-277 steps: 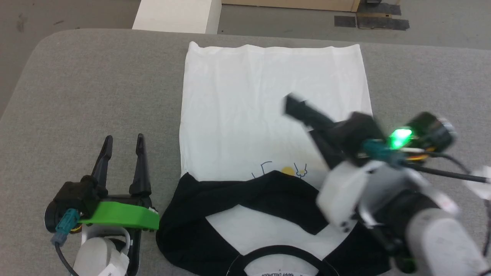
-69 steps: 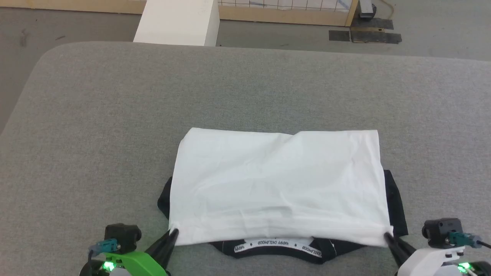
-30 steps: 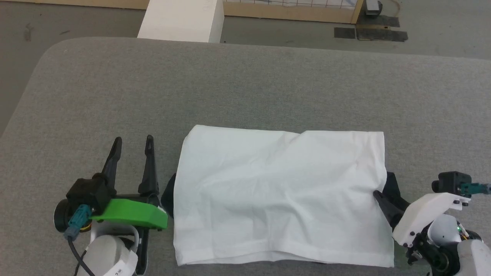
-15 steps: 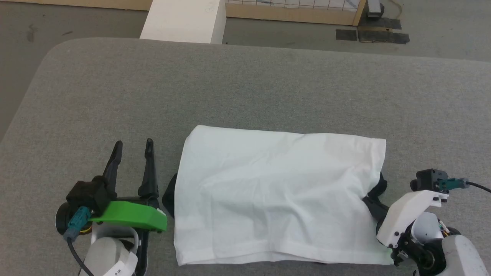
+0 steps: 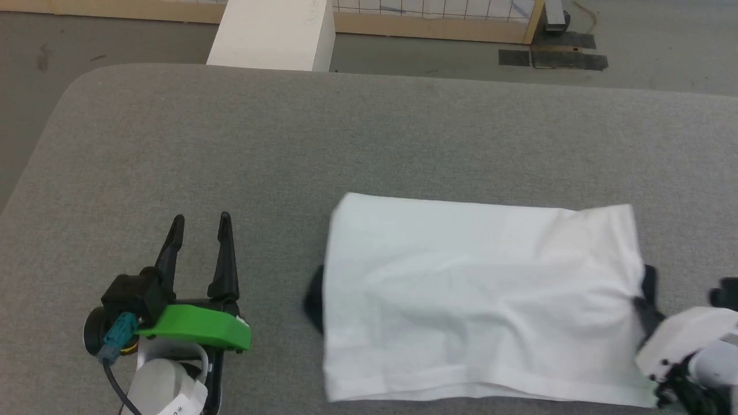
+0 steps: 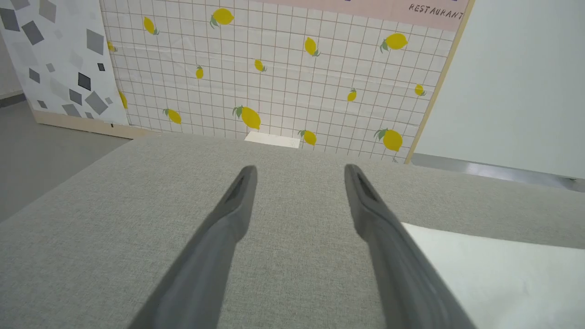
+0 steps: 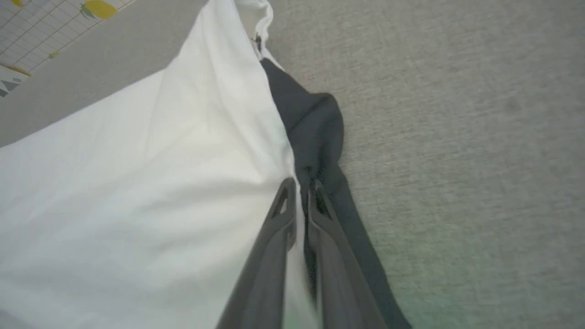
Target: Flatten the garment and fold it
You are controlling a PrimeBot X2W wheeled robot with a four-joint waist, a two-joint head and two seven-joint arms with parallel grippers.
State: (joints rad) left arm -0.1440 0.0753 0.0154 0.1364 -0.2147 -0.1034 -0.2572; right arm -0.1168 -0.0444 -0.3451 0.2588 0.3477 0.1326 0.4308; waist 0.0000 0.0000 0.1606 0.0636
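The garment (image 5: 478,300) lies folded into a white rectangle on the grey table, with black fabric peeking out at its left and right edges. My right gripper (image 5: 641,304) is at the garment's right edge, shut on the white layer and the black fabric (image 7: 315,132) beneath it. In the right wrist view the two fingers (image 7: 274,246) pinch the cloth between them (image 7: 299,185). My left gripper (image 5: 199,222) hovers above the table left of the garment, apart from it, open and holding nothing. In the left wrist view the garment's white corner (image 6: 498,274) lies to the right of the open gripper (image 6: 299,171).
The grey padded table (image 5: 230,132) stretches wide beyond and left of the garment. A white box (image 5: 271,34) stands past the far edge. A lemon-patterned panel (image 6: 274,68) stands behind the table. Black tape patches (image 5: 553,57) mark the floor.
My right gripper has shut on the garment's right edge and pulled it; the whole garment has slid to the right across the table. The left gripper has stayed put.
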